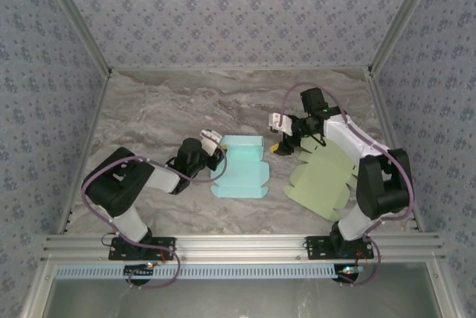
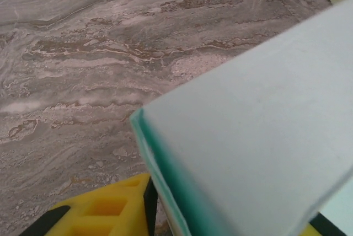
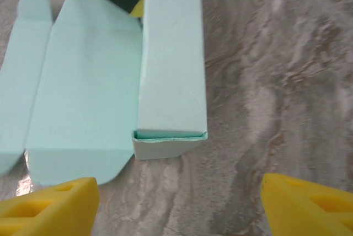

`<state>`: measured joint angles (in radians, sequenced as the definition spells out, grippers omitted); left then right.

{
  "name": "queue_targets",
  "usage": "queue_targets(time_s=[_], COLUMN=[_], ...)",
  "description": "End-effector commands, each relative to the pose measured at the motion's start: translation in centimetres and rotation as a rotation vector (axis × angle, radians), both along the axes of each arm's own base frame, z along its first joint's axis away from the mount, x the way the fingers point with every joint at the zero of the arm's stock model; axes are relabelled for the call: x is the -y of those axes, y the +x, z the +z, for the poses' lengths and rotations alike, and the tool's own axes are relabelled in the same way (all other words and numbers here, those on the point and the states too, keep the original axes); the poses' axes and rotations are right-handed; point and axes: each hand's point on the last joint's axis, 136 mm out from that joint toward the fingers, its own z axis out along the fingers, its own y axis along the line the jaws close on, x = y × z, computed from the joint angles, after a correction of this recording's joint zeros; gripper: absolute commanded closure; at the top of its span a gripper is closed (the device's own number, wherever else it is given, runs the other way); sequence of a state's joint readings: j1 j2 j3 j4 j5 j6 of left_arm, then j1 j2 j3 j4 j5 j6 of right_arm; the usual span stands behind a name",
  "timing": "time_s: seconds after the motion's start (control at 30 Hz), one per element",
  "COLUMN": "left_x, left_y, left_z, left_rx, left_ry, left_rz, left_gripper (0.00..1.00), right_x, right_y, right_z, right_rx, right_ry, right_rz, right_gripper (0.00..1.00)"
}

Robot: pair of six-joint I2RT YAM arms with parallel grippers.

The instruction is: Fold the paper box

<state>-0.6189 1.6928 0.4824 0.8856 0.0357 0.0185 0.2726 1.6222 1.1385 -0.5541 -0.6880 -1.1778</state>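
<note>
1. nearest us, the right gripper's [image 3: 176, 208] yellow fingers [image 3: 49, 205] are spread wide and empty, facing the raised wall's end.
2. the pale teal paper box [image 1: 239, 166] lies mid-table, half folded.
3. the left gripper [image 1: 214, 142] is at its upright side wall [image 3: 172, 54]; we cannot tell whether it pinches.
4. we should steady that wall, then tuck the end flap.
5. the light green flat card sheet [image 1: 321, 177] under the right arm could snag.

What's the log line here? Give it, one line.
left claw: clamped on folded wall of teal box | right claw: open, beside box | green sheet: flat
</note>
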Motion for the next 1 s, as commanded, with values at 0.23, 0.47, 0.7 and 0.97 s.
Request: queue_targets(time_s=[0.23, 0.47, 0.7, 0.97], left_x=[0.4, 0.2, -0.5, -1.3], left_y=[1.5, 1.5, 1.6, 1.4], left_z=[-0.1, -0.6, -0.8, -1.1], left_rx=[-0.002, -0.014, -0.026, -0.041], left_ry=[-0.008, 0.004, 0.011, -0.003], left_rz=[-0.012, -0.005, 0.038, 0.079], left_gripper=[0.77, 0.82, 0.89, 0.94], right_x=[-3.0, -4.1, -4.1, -3.9], right_y=[0.4, -2.2, -2.9, -3.5], right_z=[-4.2, -5.2, -5.3, -4.8], right_rx=[-0.025, -0.09, -0.151, -0.151], right_ry=[-0.038, -0.056, -0.097, -0.094], right_rz=[0.032, 0.003, -0.179, -0.374], right_gripper=[0.21, 0.2, 0.19, 0.19])
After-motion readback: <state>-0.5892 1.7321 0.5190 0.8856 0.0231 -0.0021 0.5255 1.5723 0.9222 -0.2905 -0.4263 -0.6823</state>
